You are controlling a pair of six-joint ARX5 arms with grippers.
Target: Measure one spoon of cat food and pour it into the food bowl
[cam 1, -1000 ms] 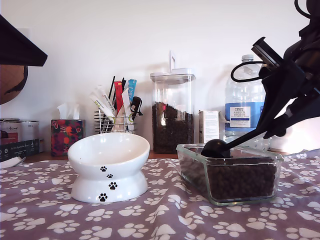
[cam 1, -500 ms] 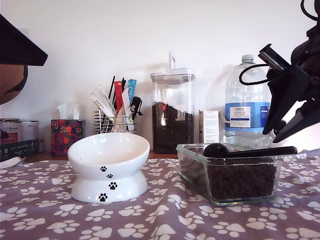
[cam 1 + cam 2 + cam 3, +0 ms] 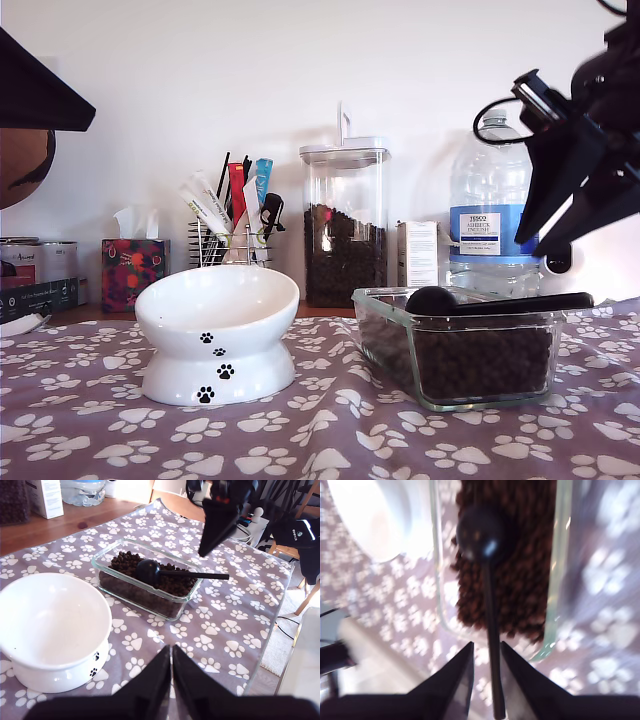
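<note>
- Fingers of my second gripper (image 3: 562,230) stand slightly apart, raised clear above the handle end of the spoon (image 3: 497,302) at the exterior view's right; they grip nothing.
- Seen through the second wrist view, the two dark fingers (image 3: 457,680) flank the thin black handle of the spoon (image 3: 489,605), with a gap showing on each side; that view is blurred, so I cannot tell whether any fingertip brushes the handle.
- My first gripper (image 3: 171,657) has its jaws pressed together, tips meeting, with nothing between them; it hangs over the paw-print cloth (image 3: 225,630) near the food bowl (image 3: 50,625).
- The spoon (image 3: 170,573) lies on the glass dish (image 3: 455,345), its rounded bowl resting on the cat food (image 3: 150,577) and its handle reaching out over the dish's rim toward the exterior view's right.
- The cat food (image 3: 480,362) fills much of the glass dish (image 3: 150,602).
- The food bowl (image 3: 218,335) stands on the cloth (image 3: 330,440) at the exterior view's left of the dish, apart from it; its white inside looks bare.
- Behind, a tall clear kibble canister (image 3: 345,225), a water bottle (image 3: 487,215) and a wire rack of utensils (image 3: 232,225) stand along the wall.
</note>
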